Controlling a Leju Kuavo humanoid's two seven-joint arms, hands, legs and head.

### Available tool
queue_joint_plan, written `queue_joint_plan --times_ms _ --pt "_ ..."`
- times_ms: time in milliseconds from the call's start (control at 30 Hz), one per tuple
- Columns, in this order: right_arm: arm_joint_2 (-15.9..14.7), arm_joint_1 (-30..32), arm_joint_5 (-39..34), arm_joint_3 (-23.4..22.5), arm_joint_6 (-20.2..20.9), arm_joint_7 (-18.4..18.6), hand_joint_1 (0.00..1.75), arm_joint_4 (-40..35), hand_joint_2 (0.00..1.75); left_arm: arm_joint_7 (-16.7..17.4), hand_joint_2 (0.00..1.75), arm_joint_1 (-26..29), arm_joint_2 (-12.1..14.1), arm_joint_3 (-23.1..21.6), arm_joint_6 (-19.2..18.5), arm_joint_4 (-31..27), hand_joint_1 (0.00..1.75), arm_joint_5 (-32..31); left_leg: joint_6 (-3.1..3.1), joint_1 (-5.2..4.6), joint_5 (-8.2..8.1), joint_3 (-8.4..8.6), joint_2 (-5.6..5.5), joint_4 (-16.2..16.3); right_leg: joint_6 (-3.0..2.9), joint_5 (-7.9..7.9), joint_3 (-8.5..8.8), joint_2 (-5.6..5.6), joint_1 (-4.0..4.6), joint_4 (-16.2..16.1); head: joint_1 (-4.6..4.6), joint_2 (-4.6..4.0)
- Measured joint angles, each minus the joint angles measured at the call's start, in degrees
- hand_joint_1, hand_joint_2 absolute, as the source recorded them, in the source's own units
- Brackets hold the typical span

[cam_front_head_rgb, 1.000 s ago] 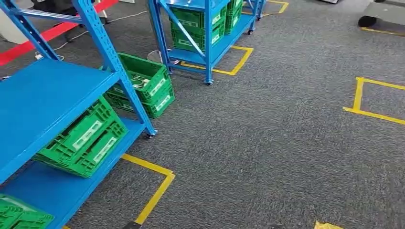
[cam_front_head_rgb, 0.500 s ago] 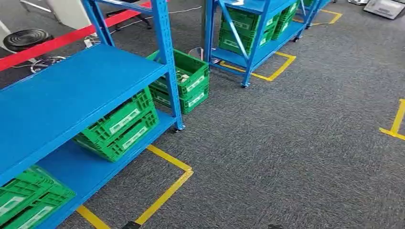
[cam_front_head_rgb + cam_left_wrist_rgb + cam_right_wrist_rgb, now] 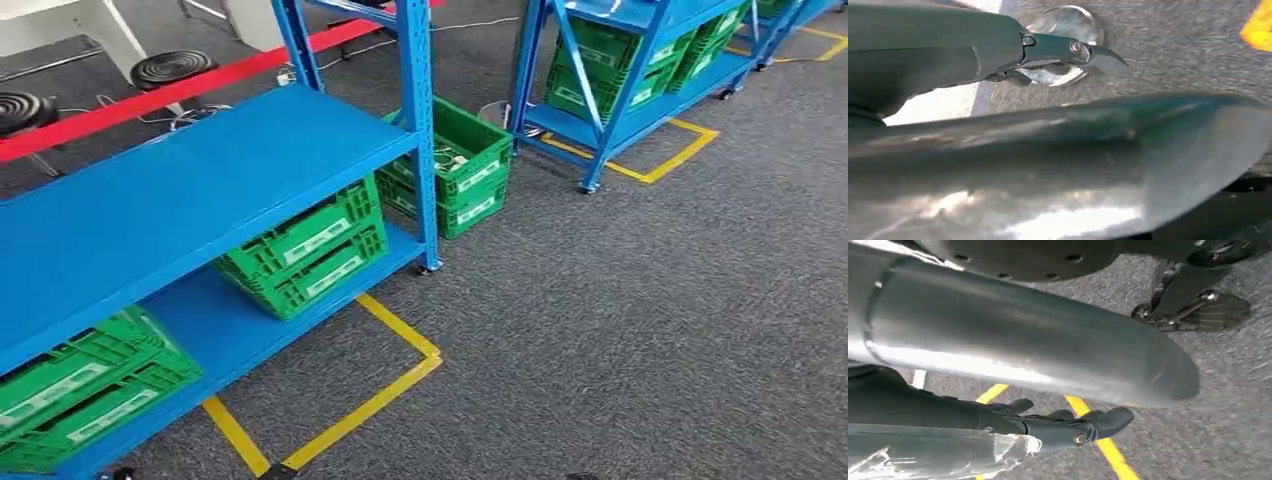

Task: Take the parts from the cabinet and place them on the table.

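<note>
The blue cabinet (image 3: 200,180) stands at the left of the head view, its middle shelf bare. On its bottom shelf sit two stacks of two green crates, one (image 3: 305,250) near the corner post and one (image 3: 80,390) at the near left. Two stacked green crates (image 3: 460,170) stand on the floor behind the post, with small pale parts (image 3: 450,158) in the top one. My left hand (image 3: 1068,50) hangs over the carpet with its fingers stretched out and nothing in them. My right hand (image 3: 1068,427) hangs likewise, fingers out, with a glossy clear film (image 3: 943,455) lying alongside it.
A second blue rack (image 3: 620,90) with green crates stands at the back right. Yellow tape (image 3: 370,400) marks a box on the grey carpet around the cabinet. A red strip (image 3: 150,100) and two round black stools (image 3: 170,68) lie beyond the cabinet.
The whole head view has shifted: the camera has turned left, so the cabinet and its crates now take up more of the picture and the second rack sits further right.
</note>
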Motion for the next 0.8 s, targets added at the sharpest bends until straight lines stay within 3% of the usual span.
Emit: queue_joint_plan --times_ms 67,100,133,167,200,233,267,300,433,500,567,600,633,667,733,767,800 --pt "-0.02 0.33 0.06 0.00 0.00 0.02 0.00 0.00 0.00 -0.17 0.00 -0.19 0.00 -0.02 -0.15 0.00 0.00 0.00 -0.11 0.04 -4.41 -4.13 1.36 9.20 -0.37 -0.08 -0.09 -2.12 0.43 0.01 0.00 0.00" --pt "-0.02 0.44 0.15 0.00 0.00 0.04 0.00 0.00 0.00 -0.17 0.00 -0.14 0.02 0.00 -0.15 0.00 0.00 0.02 -0.07 0.03 -5.22 -5.33 1.51 12.11 -0.44 -0.12 -0.13 -3.06 0.58 0.02 0.00 0.00" --pt "-0.04 0.43 0.26 0.00 0.00 0.09 0.00 0.00 0.00 -0.17 0.00 -0.01 0.02 0.00 -0.20 0.00 0.00 0.02 0.03 0.01 -4.67 -5.15 1.55 12.22 -0.46 -0.13 -0.12 -3.82 0.69 0.02 0.00 0.00" --pt "-0.04 0.32 0.28 0.00 0.00 0.09 0.00 0.00 0.00 -0.17 0.00 0.07 0.02 0.02 -0.22 0.00 0.00 0.02 0.20 -0.02 -3.14 -3.95 1.60 10.34 -0.48 -0.13 -0.11 -4.52 0.81 0.02 -0.04 0.00" --pt "-0.04 0.19 0.31 0.00 0.00 0.09 0.00 0.00 0.00 -0.17 0.00 0.08 0.04 0.04 -0.22 0.00 0.00 0.02 0.51 -0.10 -0.93 -1.61 1.87 6.38 -0.48 -0.14 -0.03 -5.24 0.94 0.02 0.02 0.00" --pt "-0.04 0.10 0.31 0.00 0.00 0.09 0.00 0.00 0.00 -0.17 0.00 0.06 0.04 0.07 -0.22 0.00 0.00 0.02 0.93 -0.37 1.15 1.34 3.03 1.44 -0.45 -0.16 0.10 -5.84 0.99 0.02 -0.02 0.00" --pt "-0.02 0.03 0.31 0.00 0.00 0.09 0.00 0.00 0.00 -0.17 0.00 0.00 0.04 0.07 -0.22 0.00 0.00 0.02 1.54 -0.93 2.04 3.81 6.26 -2.50 -0.37 -0.21 0.22 -6.33 1.06 0.01 0.00 0.00" --pt "-0.04 0.08 0.31 0.00 0.00 0.09 0.00 0.00 0.00 -0.20 0.00 -0.25 -0.02 0.07 -0.22 0.00 0.00 0.02 1.71 -1.28 1.40 4.59 6.78 -4.79 0.07 -0.52 -0.02 -6.94 1.59 0.44 -0.22 0.00" --pt "-0.04 -0.30 0.46 0.02 0.00 0.11 0.00 0.00 0.00 -0.24 0.00 0.06 -0.07 0.09 -0.24 0.00 0.00 0.04 3.04 -1.13 1.84 4.15 4.33 -5.13 1.02 -0.56 0.55 -9.28 1.63 -0.14 -0.07 0.00" --pt "-0.04 -0.32 0.48 0.02 -0.02 0.09 0.00 0.00 0.00 -0.24 0.00 0.05 -0.11 0.18 -0.31 0.00 0.00 0.04 3.54 -0.61 2.15 4.10 3.24 -5.28 1.77 -3.42 -1.23 -3.87 1.22 3.72 0.48 0.00" --pt "-0.04 -0.10 0.48 0.04 0.00 0.11 0.00 0.00 0.00 -0.26 0.00 -0.15 -0.15 0.28 -0.39 0.00 0.00 0.04 3.84 -0.55 2.25 3.97 1.90 -5.27 2.18 -7.84 -5.50 -2.24 1.02 13.22 0.74 0.00" --pt "-0.04 0.03 0.48 0.04 0.00 0.11 0.00 0.00 0.00 -0.26 0.00 -0.12 -0.13 0.43 -0.39 0.00 0.00 0.04 3.86 -0.55 2.28 3.95 1.13 -5.24 2.29 -8.81 -7.15 -2.16 0.99 16.55 0.77 0.00" --pt "-0.04 0.12 0.48 0.02 -0.02 0.15 0.00 0.00 0.00 -0.26 0.00 -0.05 -0.11 0.63 -0.39 0.00 0.00 0.04 3.84 -0.54 2.30 3.96 0.43 -5.23 2.32 -8.40 -7.79 -2.16 0.95 17.47 0.74 0.00" --pt "-0.04 0.13 0.48 0.02 -0.02 0.15 0.00 0.00 0.00 -0.26 0.00 0.03 -0.11 0.72 -0.42 0.00 0.00 0.04 3.77 -0.50 2.35 3.99 -0.34 -5.20 2.35 -6.71 -7.12 -2.14 0.88 15.72 0.79 0.00" --pt "-0.07 0.05 0.50 0.04 -0.02 0.15 0.00 0.00 0.00 -0.26 0.00 0.03 -0.15 0.79 -0.50 0.00 0.00 0.07 3.44 -0.30 2.46 4.10 -1.93 -5.14 2.48 -1.46 -2.80 -1.30 0.46 6.52 0.77 0.00" --pt "-0.09 0.04 0.55 0.04 0.00 0.15 0.00 0.00 0.00 -0.26 0.00 -0.01 -0.17 0.81 -0.61 0.00 0.00 0.07 3.06 -0.22 2.45 4.03 -2.58 -5.00 2.70 0.17 -0.55 1.14 -0.04 1.74 0.81 0.00" --pt "-0.09 0.03 0.61 0.04 0.00 0.17 0.00 0.02 0.00 -0.26 0.00 -0.14 -0.13 0.85 -0.61 0.00 0.00 0.09 2.59 -0.51 2.47 3.66 -3.18 -4.67 2.58 -1.00 0.20 3.18 -0.18 0.03 0.83 0.00"
